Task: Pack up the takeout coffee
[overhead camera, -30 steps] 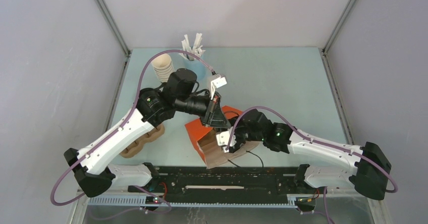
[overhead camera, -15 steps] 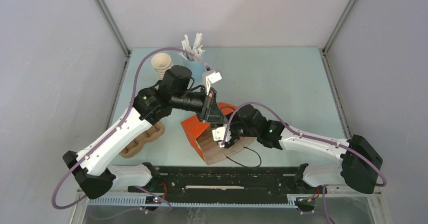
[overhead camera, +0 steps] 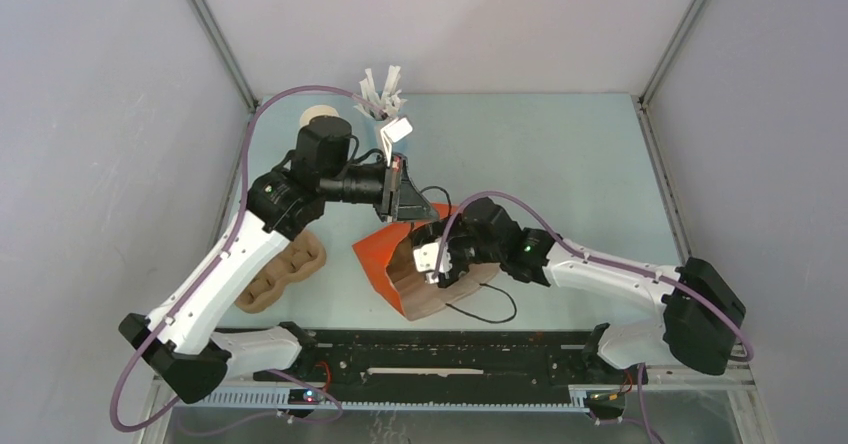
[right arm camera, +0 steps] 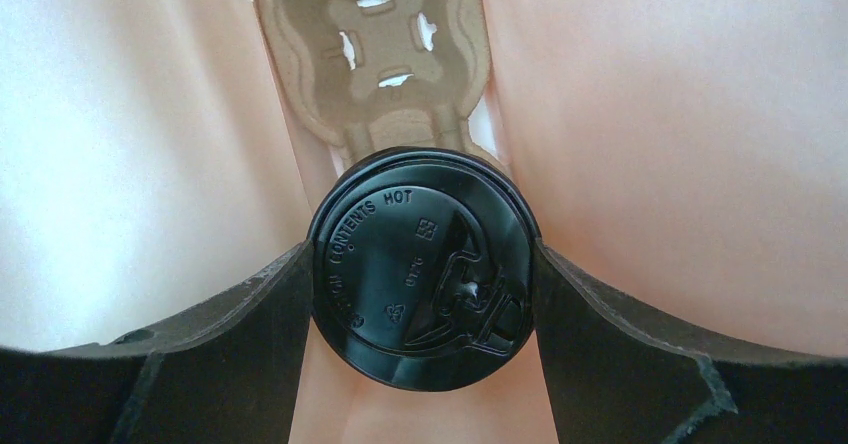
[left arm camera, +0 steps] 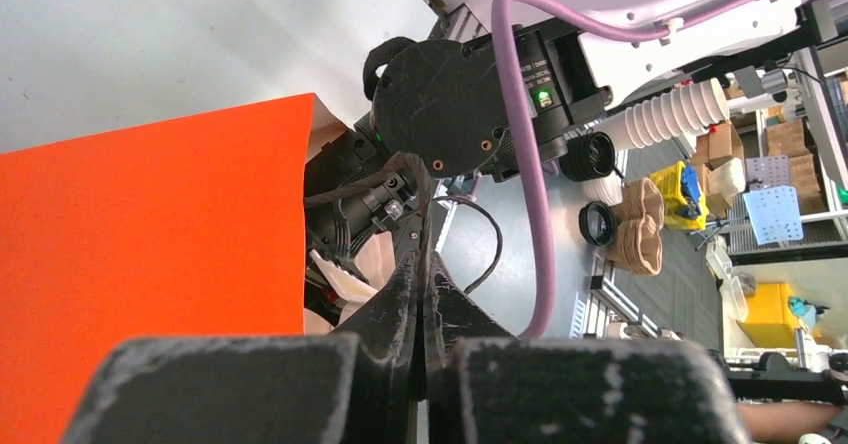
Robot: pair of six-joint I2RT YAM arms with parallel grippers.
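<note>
The right gripper [overhead camera: 440, 262] reaches into the mouth of the orange bag [overhead camera: 382, 254], which lies tilted at the centre of the top view on the pale table [overhead camera: 570, 164]. Its wrist view shows the jaws spread wide around the takeout coffee [right arm camera: 422, 279] — the round black lid fills the gap, and both black fingers [right arm camera: 250, 314] touch the cup's sides, left and right of the frame's centre. The cup's body is hidden beneath the lid. Beyond it, at the upper centre of that frame, a brown pulp carrier [right arm camera: 385, 54] lies deep inside the bag, between its pale inner walls. The left gripper [overhead camera: 418, 210] sits at the bag's upper rim with its fingers pressed together — the bag's black cord handle [left arm camera: 410, 169] loops at their tips.
</note>
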